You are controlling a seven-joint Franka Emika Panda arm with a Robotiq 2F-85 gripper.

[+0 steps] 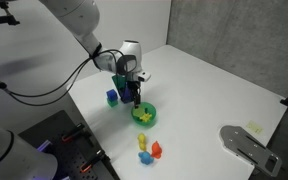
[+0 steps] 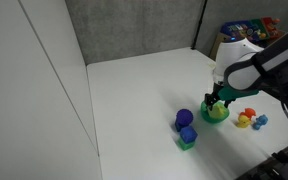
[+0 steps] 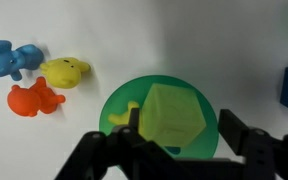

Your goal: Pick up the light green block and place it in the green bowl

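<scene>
In the wrist view the light green block (image 3: 174,115) lies tilted inside the green bowl (image 3: 119,100), beside a small yellow piece. My gripper (image 3: 182,125) hangs well above the bowl and the block. The fingers are open, with a clear gap between the right finger and the block. In both exterior views the gripper (image 1: 135,99) (image 2: 216,101) stands above the bowl (image 1: 144,115) (image 2: 217,114); the block is visible in the second.
A blue (image 3: 9,58), a yellow (image 3: 66,72) and an orange toy (image 3: 34,100) lie near the bowl. A blue block (image 1: 112,97) (image 2: 188,134) and a round purple object (image 2: 184,118) stand on its other side. A grey object (image 1: 246,145) lies near the table edge.
</scene>
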